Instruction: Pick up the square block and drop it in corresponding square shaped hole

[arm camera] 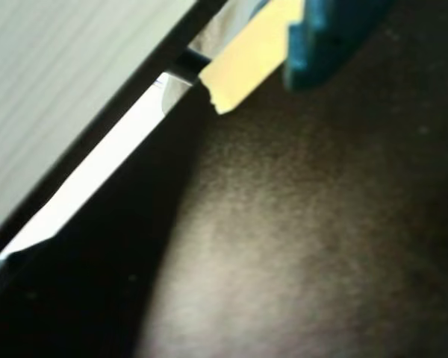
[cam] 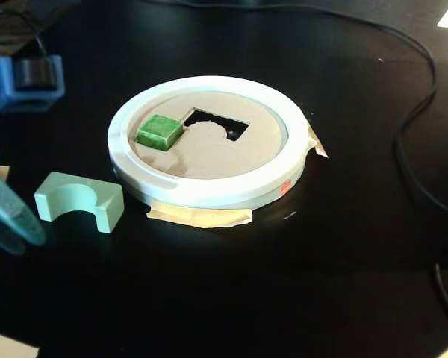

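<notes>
In the fixed view the square block [cam: 160, 131], a small glossy dark green cube, rests on the left part of the tan cardboard disc [cam: 224, 156] inside the white round rim [cam: 209, 190]. It sits just left of the arch-notched cutout [cam: 216, 123]. The square shaped hole does not show; whether the cube sits in it I cannot tell. My gripper [cam: 15, 224] is at the left edge, well apart from the ring. In the wrist view a pale wood-grained surface [arm camera: 67, 82] and a blue finger [arm camera: 328, 37] stand apart with a yellow tape strip and a bright gap between them.
A pale mint arch-shaped block [cam: 81, 200] lies on the black table [cam: 284, 283] left of the ring, close to my gripper. Tan tape strips [cam: 198, 216] stick out under the rim. A black cable [cam: 414, 149] runs along the right side.
</notes>
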Controlling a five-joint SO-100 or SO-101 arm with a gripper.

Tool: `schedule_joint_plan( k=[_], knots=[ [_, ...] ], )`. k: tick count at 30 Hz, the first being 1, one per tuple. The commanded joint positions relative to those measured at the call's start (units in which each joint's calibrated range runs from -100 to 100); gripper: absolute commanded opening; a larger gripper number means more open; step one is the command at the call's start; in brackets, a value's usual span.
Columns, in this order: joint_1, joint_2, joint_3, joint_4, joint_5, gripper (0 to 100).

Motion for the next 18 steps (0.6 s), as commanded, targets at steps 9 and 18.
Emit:
schedule_joint_plan(
  k=[9,18],
  knots=[
    [0.72,-0.80,0.18,-1.42,0.15,70],
    [0.72,-0.80,0.18,-1.32,0.15,70]
  ],
)
